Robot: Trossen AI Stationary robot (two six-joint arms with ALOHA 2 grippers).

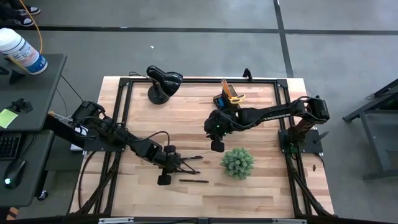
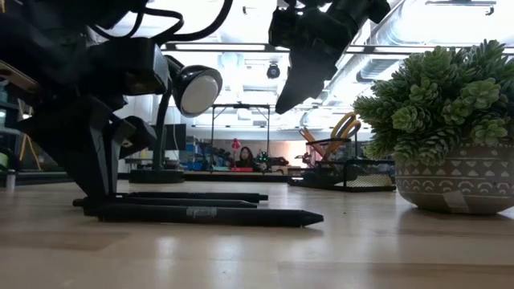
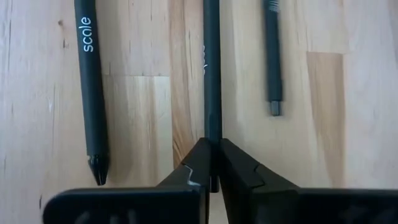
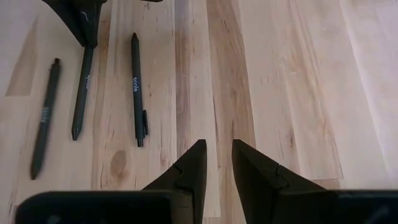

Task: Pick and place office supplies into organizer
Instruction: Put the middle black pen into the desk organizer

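Pen (image 3: 211, 81), middle of three on the table: your left gripper (image 3: 211, 163) pinches its end to lift it toward the organizer (image 1: 231, 98); right gripper (image 4: 217, 163) waits, slightly parted, empty.

The overhead camera looks straight down on the whole wooden table (image 1: 186, 124), both arms and some floor around it. The low camera sits at table-top height by the near edge, facing level across the boards toward the far room, very near the three black pens (image 2: 201, 213) and the potted plant (image 2: 450, 128); the organizer (image 2: 345, 172) and the lamp (image 2: 197, 88) stand farther off. The left wrist camera hangs close above those pens (image 3: 211, 68), looking down along them. The right wrist camera looks from higher up, across bare boards, at the same pens (image 4: 137, 87). All four views share this pen patch.
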